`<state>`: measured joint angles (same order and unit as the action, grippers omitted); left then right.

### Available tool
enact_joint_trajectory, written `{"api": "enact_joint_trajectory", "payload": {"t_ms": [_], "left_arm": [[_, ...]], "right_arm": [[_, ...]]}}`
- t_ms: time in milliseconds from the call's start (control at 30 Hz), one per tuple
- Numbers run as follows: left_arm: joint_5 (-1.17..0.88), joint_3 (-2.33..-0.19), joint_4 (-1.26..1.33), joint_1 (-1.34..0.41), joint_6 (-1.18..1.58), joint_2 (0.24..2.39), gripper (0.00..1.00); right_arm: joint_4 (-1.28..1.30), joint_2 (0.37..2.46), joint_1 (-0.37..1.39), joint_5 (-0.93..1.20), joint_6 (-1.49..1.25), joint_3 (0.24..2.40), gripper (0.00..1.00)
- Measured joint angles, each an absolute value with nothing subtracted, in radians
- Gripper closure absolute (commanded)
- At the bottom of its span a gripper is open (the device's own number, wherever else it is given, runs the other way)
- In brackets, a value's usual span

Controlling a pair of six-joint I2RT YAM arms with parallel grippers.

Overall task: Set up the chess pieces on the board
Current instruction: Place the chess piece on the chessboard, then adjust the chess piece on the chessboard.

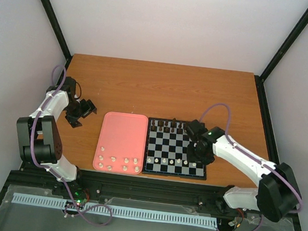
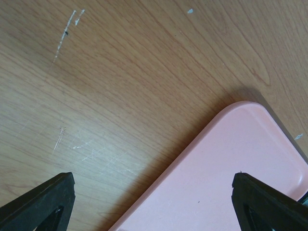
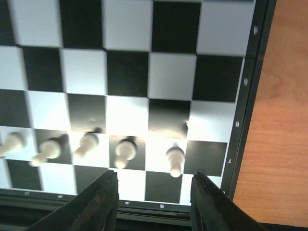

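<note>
The board (image 1: 172, 148) lies right of centre on the table. Several cream-white chess pieces (image 1: 178, 161) stand in a row along its near side, and several more (image 1: 125, 160) lie at the near end of the pink tray. My right gripper (image 1: 198, 153) hovers over the board's right side, open and empty. In the right wrist view the board (image 3: 127, 72) fills most of the frame, and my right gripper (image 3: 154, 192) stands open just in front of a cream pawn (image 3: 174, 159). My left gripper (image 1: 86, 108) is open and empty, left of the tray.
The pink tray (image 1: 121, 134) lies against the board's left side; its corner shows in the left wrist view (image 2: 231, 173) under my left gripper (image 2: 154, 207). Dark pieces (image 1: 166, 125) stand along the board's far rows. Bare wooden table (image 1: 162, 89) lies beyond.
</note>
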<state>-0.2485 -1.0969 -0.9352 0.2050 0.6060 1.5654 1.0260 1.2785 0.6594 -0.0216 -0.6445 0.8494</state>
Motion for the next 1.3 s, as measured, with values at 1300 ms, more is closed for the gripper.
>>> {"api": "enact_joint_trajectory", "payload": {"t_ms": [1300], "left_arm": [[-0.261, -1.097, -0.936, 0.205, 0.606, 1.568, 0.00]], "right_arm": [[1.022, 1.349, 0.659, 0.041, -0.678, 0.799, 0.73]]}}
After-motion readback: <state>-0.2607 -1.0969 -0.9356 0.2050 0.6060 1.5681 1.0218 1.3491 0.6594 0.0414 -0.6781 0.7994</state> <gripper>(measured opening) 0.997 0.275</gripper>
